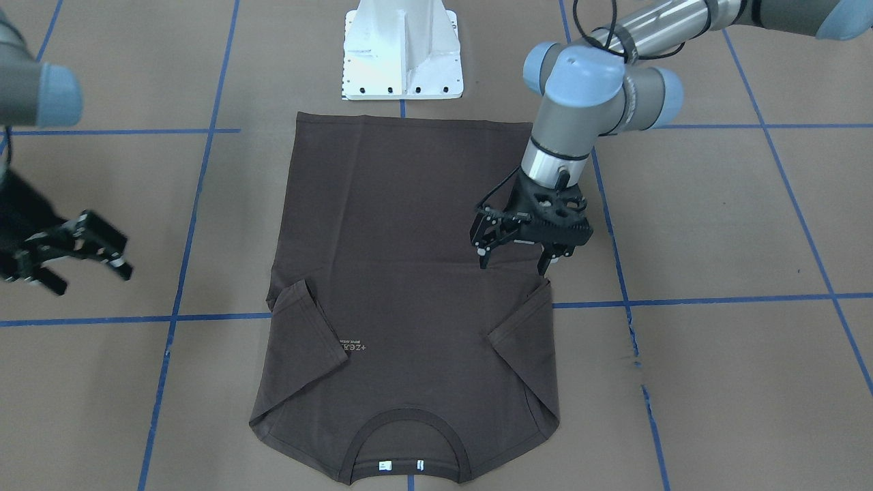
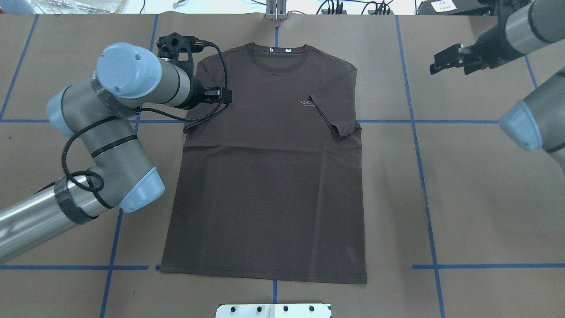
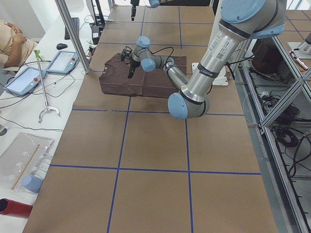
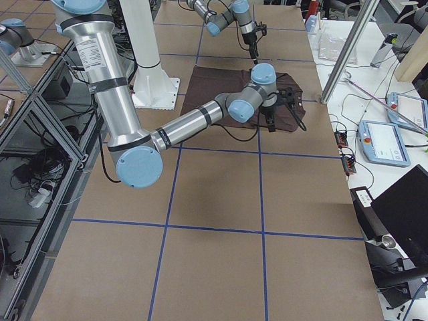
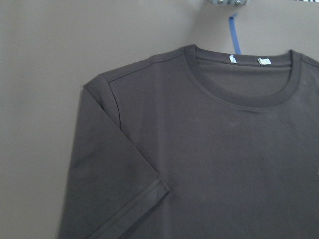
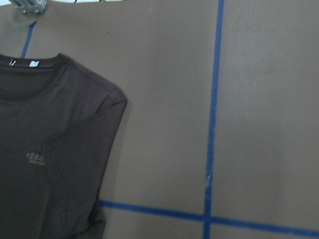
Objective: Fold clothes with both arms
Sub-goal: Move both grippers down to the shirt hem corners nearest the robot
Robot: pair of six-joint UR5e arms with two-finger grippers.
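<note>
The dark brown T-shirt (image 2: 269, 168) lies flat on the brown table, front up, its collar (image 5: 239, 84) with white tags on the side away from the robot. Both sleeves are folded in onto the body; one folded sleeve (image 2: 335, 110) lies beside the pale lettering (image 2: 306, 104). My left gripper (image 1: 513, 264) hovers open and empty over the shirt's edge just below the other folded sleeve (image 1: 525, 327). My right gripper (image 1: 85, 273) is blurred; it looks open, holds nothing and stands well off the shirt over bare table. Neither wrist view shows any fingers.
The white base pedestal (image 1: 402, 54) stands at the shirt's hem side. Blue tape lines (image 1: 716, 299) grid the table. In the exterior left view, a seated person (image 3: 12, 41) and two tablets (image 3: 63, 62) are at a side bench.
</note>
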